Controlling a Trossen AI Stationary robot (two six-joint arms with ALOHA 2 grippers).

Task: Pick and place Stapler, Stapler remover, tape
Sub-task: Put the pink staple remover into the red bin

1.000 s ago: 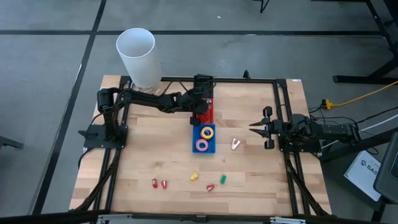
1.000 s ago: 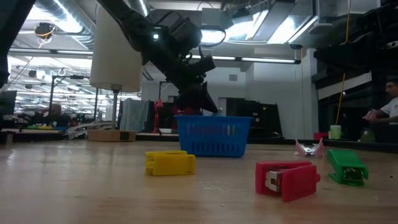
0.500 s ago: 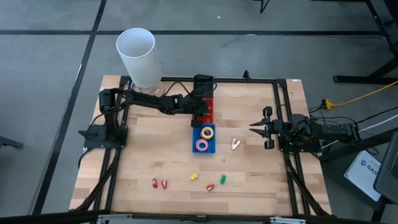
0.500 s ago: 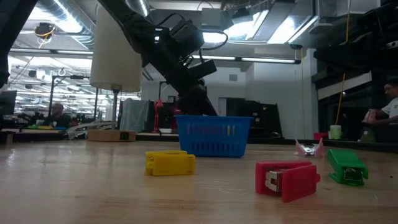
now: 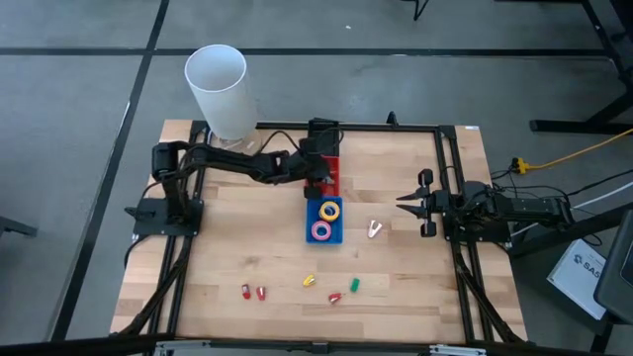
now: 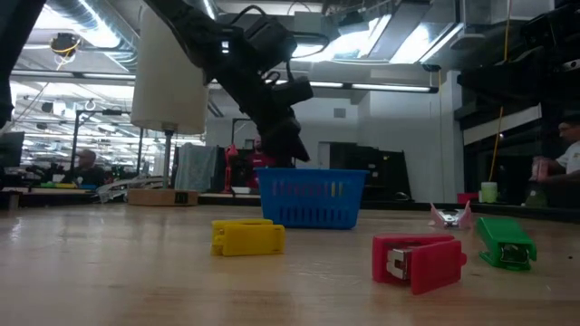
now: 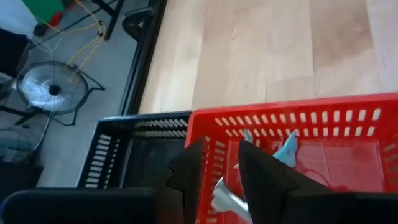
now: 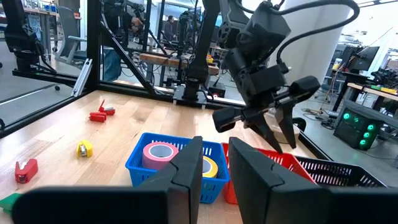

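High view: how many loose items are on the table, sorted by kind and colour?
Red staplers: 3
Yellow stapler: 1
Green stapler: 1
Silvery staple remover: 1
Total: 6

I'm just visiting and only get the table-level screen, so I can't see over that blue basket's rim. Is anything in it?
Observer: Yes. From above, the blue basket holds a yellow tape roll and a pink tape roll.
Operator: And what is that dark arm doing behind it?
Observer: That is the left gripper. It hangs over a red basket that stands just behind the blue one, hidden from your screen.
Operator: Is the red one empty?
Observer: No, a pale blue claw-shaped piece lies in it.
Operator: Is there a second arm?
Observer: Yes, the right gripper waits open at the table's right side.
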